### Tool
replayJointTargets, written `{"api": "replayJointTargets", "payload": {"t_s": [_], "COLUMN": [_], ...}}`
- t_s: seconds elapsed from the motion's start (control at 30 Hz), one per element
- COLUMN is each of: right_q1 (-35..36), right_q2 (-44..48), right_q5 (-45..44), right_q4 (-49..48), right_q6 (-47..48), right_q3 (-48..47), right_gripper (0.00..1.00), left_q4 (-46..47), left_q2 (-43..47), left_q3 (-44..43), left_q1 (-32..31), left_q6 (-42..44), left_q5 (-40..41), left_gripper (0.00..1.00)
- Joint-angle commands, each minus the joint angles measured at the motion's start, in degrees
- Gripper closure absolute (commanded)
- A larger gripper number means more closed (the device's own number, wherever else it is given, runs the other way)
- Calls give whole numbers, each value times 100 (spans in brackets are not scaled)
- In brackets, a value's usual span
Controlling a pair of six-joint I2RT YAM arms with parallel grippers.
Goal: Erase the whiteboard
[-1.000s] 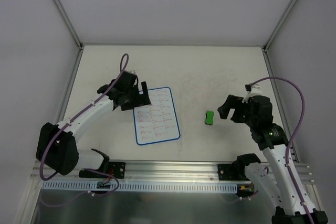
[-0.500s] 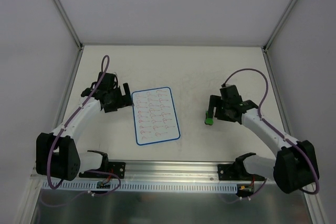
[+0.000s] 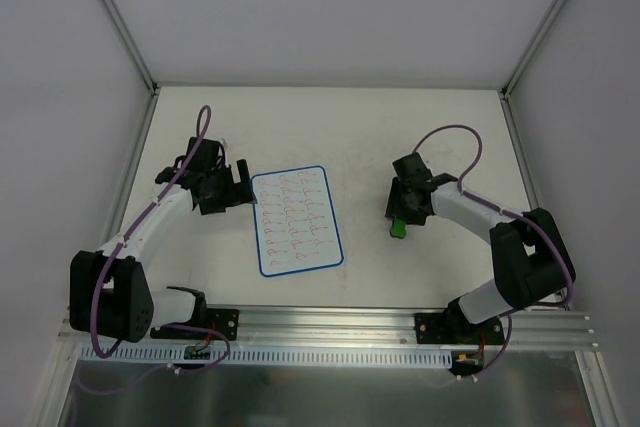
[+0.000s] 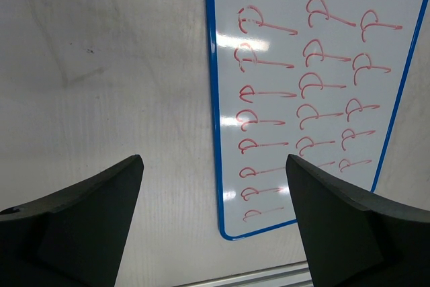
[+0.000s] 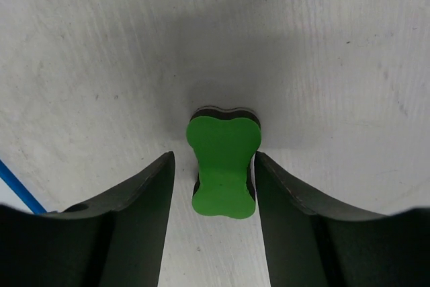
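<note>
The whiteboard (image 3: pixel 297 220) lies flat at the table's middle left, blue-bordered and covered in rows of red marks; its left edge and near corner show in the left wrist view (image 4: pixel 316 99). My left gripper (image 3: pixel 237 188) is open and empty, just left of the board's far left edge, jaws spanning that edge (image 4: pixel 213 166). The green bone-shaped eraser (image 3: pixel 399 226) lies on the table to the right. My right gripper (image 3: pixel 401 211) is open and low over it, one finger on each side of the eraser (image 5: pixel 224 166), with a small gap on the left.
The off-white scuffed tabletop (image 3: pixel 360 147) has faint smudges at the middle back. An aluminium rail (image 3: pixel 330 322) runs along the near edge, with white walls around the other sides.
My left gripper moved left off the board's far corner to beside its left edge. My right arm reached left and down, bringing its open jaws around the eraser.
</note>
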State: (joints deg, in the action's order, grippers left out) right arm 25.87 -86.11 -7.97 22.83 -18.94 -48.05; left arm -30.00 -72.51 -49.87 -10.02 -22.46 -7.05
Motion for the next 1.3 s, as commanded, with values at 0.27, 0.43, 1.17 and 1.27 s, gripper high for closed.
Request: {"api": "replayJointTargets", "payload": {"t_s": [0.27, 0.43, 1.17, 1.27], "right_q1": [32, 102, 2739, 2757], "right_q2": [-258, -319, -2190, -2419], "right_q5": [-223, -223, 163, 410], "right_q4": [-112, -103, 28, 134], "right_q6": [-40, 110, 611, 497], "right_q3": [-213, -283, -2656, -2753], "right_gripper": [63, 78, 88, 88], "left_q4": [-85, -76, -76, -76], "left_q2": [141, -87, -255, -237], "left_q3": [65, 56, 21, 21], "left_q1": [53, 53, 62, 53], "left_q6": [110, 66, 92, 101], "left_q5": [-174, -323, -16, 28], "left_gripper": [13, 16, 20, 20]}}
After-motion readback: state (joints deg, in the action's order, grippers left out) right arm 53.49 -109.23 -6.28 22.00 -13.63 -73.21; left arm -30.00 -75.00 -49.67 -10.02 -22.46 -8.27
